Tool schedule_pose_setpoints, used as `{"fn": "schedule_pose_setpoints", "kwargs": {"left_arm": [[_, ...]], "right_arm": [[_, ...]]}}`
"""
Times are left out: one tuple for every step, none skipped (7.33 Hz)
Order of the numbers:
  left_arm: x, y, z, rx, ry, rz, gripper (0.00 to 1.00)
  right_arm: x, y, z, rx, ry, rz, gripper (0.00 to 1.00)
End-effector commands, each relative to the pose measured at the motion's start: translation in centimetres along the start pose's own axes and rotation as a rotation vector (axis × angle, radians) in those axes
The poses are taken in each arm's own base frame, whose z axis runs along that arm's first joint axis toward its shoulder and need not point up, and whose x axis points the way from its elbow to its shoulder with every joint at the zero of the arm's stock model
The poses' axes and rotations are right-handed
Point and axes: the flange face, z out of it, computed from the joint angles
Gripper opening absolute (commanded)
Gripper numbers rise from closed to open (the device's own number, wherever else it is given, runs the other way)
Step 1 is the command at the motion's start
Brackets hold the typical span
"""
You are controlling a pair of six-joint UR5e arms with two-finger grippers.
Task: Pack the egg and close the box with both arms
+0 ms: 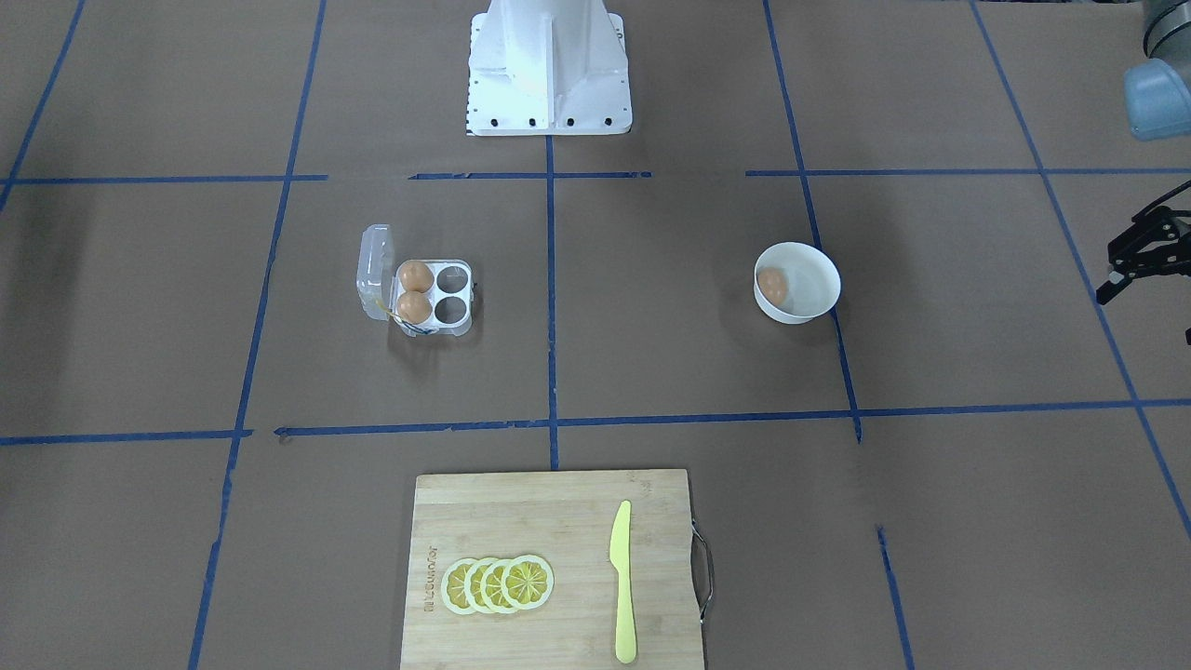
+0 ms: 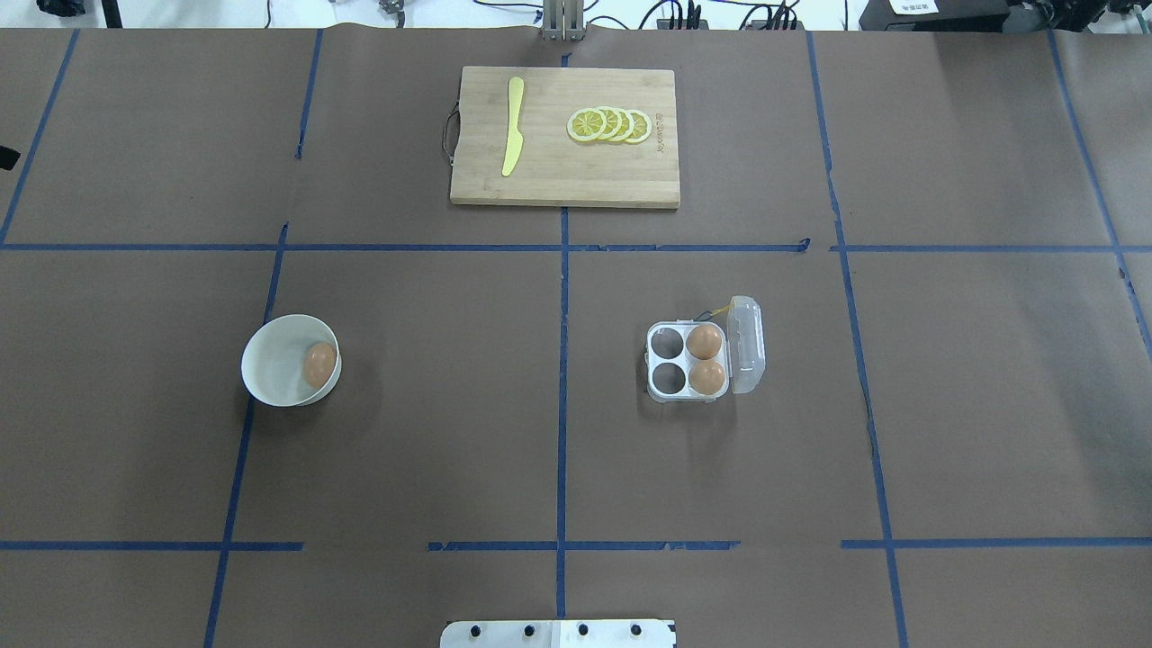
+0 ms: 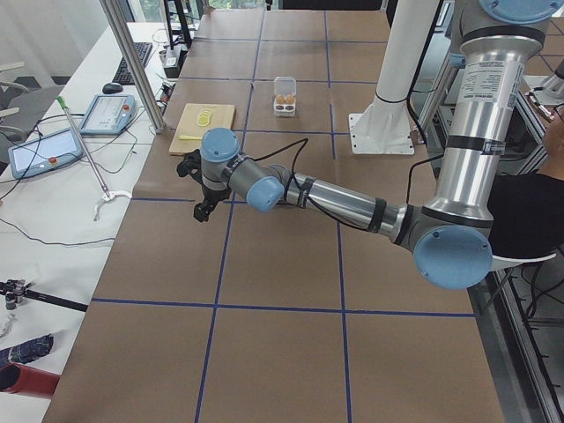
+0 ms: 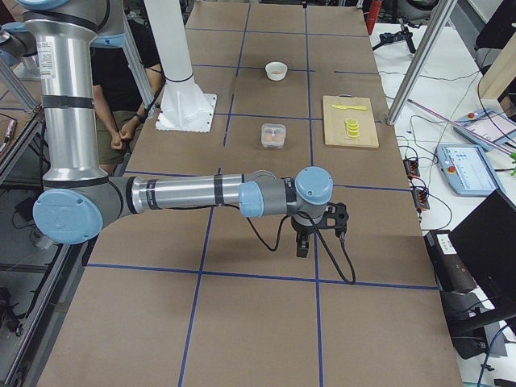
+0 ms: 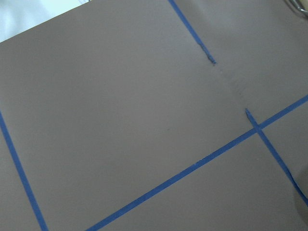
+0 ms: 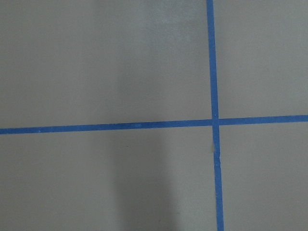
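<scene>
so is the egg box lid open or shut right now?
Open. The lid stands up along the hinge side of the box, off the cells: two eggs sit uncovered, two cells are empty.

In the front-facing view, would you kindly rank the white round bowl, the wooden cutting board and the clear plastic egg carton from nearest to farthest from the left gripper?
1. White round bowl, closest to the left gripper at the view's right edge.
2. Wooden cutting board, bottom centre.
3. Clear plastic egg carton, left of centre.
</scene>
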Motion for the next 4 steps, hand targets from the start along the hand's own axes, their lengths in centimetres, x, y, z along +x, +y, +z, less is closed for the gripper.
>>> {"fn": "schedule_pose_setpoints", "kwargs": {"left_arm": [[6.1,-1.9,3.6,-0.037,0.060,-0.139,1.00],[11.3,-2.8,4.7,-0.035,0.087,-0.305,1.00],[15.1,-3.0,4.4,-0.015,0.080,-0.378,1.00],[16.8,-1.1,5.1,-0.047,0.087,-0.477,1.00]], "right_arm": [[0.5,0.2,0.4,-0.008,0.002,0.007,1.00],[0.6,0.3,0.4,-0.004,0.003,0.005,1.00],[0.7,0.4,0.5,-0.001,0.004,0.002,1.00],[0.8,0.4,0.5,0.000,0.004,0.002,1.00]]}}
